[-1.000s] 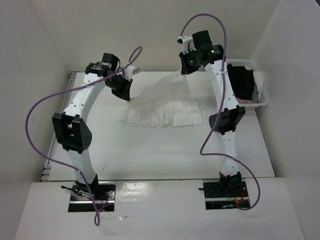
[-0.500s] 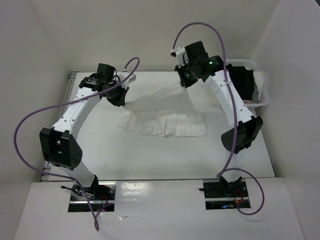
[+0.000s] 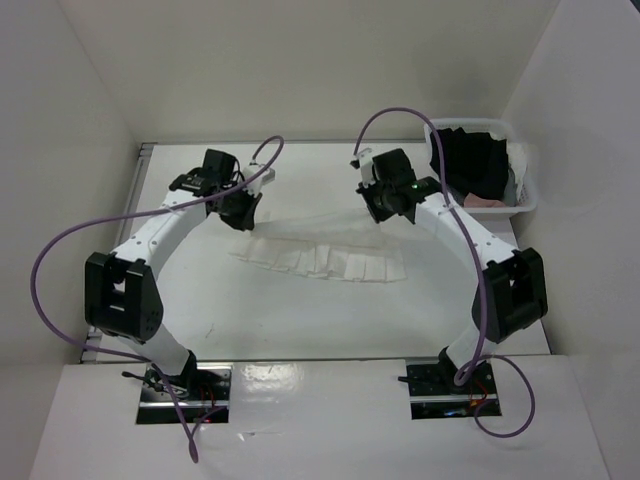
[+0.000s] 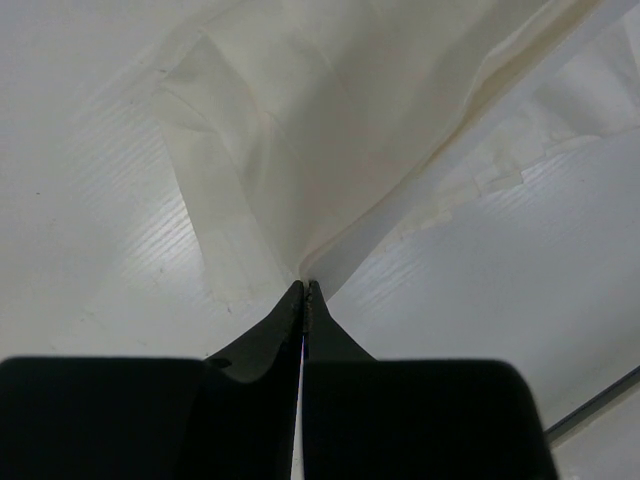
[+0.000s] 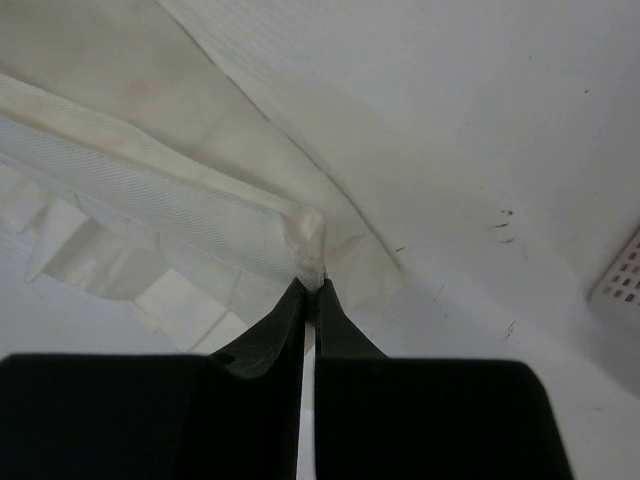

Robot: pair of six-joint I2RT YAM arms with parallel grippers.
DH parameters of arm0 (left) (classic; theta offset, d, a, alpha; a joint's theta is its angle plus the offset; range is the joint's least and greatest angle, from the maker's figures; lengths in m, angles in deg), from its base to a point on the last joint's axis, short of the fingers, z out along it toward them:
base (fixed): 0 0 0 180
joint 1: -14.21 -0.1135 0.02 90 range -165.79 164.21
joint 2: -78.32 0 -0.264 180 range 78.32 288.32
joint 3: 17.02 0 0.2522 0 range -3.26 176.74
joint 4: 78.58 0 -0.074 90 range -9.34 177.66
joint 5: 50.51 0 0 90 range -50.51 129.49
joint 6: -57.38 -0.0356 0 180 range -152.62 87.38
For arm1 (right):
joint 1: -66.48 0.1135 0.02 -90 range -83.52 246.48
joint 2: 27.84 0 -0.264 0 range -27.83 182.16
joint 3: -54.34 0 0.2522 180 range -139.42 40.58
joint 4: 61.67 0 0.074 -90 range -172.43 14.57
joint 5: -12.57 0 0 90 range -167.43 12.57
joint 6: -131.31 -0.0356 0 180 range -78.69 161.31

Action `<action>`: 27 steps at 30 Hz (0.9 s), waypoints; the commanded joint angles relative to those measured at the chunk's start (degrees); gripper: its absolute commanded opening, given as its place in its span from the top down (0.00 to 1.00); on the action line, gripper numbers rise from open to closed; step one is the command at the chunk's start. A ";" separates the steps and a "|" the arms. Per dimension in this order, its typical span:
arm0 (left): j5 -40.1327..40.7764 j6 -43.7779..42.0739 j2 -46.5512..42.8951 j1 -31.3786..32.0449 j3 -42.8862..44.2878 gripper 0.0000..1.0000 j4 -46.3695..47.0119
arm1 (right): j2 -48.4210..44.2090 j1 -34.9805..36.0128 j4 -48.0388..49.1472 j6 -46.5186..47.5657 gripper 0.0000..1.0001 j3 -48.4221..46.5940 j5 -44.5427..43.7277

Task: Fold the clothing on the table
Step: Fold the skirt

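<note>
- Left arm (image 3: 160, 228): white links, black joints, purple cable (image 3: 36, 272) at frame left.
- Right arm (image 3: 458, 228): same build, green light (image 3: 413, 186) near wrist.
- Left gripper (image 4: 303, 287): black tapered fingers (image 4: 268, 338).

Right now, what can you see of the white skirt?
The clothing is thin, white, pleated fabric with an uneven lower hem. Its top edge is pinched at each end by the left gripper and right gripper, stretched between them, while the hem lies on the table.

Clothing (image 3: 320, 255) lies mid-surface (image 3: 300, 310), between left claw (image 3: 243, 212) at its left end and right claw (image 3: 380, 208) at its right. Bin (image 3: 528, 195) at far-right corner.
</note>
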 commanded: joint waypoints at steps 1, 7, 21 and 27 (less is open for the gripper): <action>1.67 0.03 -0.49 -0.62 -2.67 1.00 3.38 | -1.77 -1.31 9.36 2.86 1.00 3.23 -3.75; 2.90 -1.11 1.26 -1.24 -5.83 1.00 5.93 | -0.71 -3.07 12.69 6.20 1.00 6.40 -4.98; 2.99 -2.87 6.80 -1.24 -7.68 1.00 7.07 | 0.87 -6.32 9.20 10.25 1.00 9.22 3.98; 2.37 -3.49 7.33 -1.24 -8.21 1.00 5.94 | 0.34 -3.52 7.08 13.15 1.00 11.77 5.13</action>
